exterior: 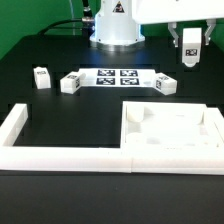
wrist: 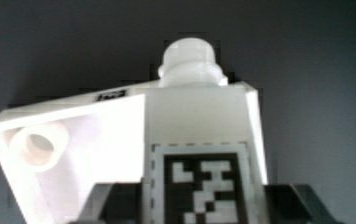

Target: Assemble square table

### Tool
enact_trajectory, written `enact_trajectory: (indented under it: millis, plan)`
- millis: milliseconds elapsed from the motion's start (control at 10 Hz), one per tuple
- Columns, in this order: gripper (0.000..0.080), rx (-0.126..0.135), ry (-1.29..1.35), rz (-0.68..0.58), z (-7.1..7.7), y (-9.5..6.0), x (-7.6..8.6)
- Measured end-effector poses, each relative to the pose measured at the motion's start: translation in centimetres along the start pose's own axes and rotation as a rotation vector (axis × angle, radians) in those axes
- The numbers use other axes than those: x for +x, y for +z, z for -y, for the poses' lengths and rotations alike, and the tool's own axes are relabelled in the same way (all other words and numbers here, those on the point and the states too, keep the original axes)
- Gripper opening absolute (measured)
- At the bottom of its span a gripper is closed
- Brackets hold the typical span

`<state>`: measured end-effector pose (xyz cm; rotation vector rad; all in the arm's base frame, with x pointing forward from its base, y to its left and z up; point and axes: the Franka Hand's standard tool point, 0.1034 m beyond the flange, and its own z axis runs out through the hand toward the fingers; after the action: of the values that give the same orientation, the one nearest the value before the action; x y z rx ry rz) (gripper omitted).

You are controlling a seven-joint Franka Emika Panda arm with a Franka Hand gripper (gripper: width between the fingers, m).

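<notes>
**Leg block clamped in gripper, upper right of frame**

I am reading the held leg point(exterior: 190, 56) in the upper right of the exterior view, where it is hanging upright above the black table point(exterior: 60, 40). The gripper point(exterior: 190, 42) is clamping it. In the wrist view the dark fingers point(wrist: 107, 205) are pressing on either side of the leg's tagged face, and a rounded peg point(wrist: 193, 55) is pointing away from the camera at the leg's far end.

The square slab point(exterior: 185, 125) is lying flat in the lower right of the exterior view, well apart from the held leg. Its near edge is resting against the border wall point(exterior: 60, 155).

Three loose leg blocks are lying on the table in a row across the middle of the frame:
- The first leg block point(exterior: 41, 77) is at the left.
- The second leg block point(exterior: 71, 82) is just beside the left end of the marker board point(exterior: 112, 78).
- The third leg block point(exterior: 166, 86) is off the board's right end.

The robot base point(exterior: 115, 30) is showing at top centre.
</notes>
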<state>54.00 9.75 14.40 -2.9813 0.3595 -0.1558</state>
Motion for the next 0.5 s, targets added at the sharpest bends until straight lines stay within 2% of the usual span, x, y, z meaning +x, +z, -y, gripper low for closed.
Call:
enact_trajectory:
  millis: [100, 200, 300, 400, 500]
  plan:
    - [0.0287, 0.011, -0.009, -0.092, 0.3, 0.3, 0.6]
    - [0.0287, 0.011, -0.044, -0.161, 0.4, 1.6, 1.0]
    - [0.0287, 0.001, -0.075, -0.184, 0.2, 1.9, 3.0]
    - [0.0287, 0.007, -0.105, -0.258, 0.5, 1.2, 5.8]
    - [0.0287, 0.019, -0.139, -0.344, 1.0, 1.2, 7.3]
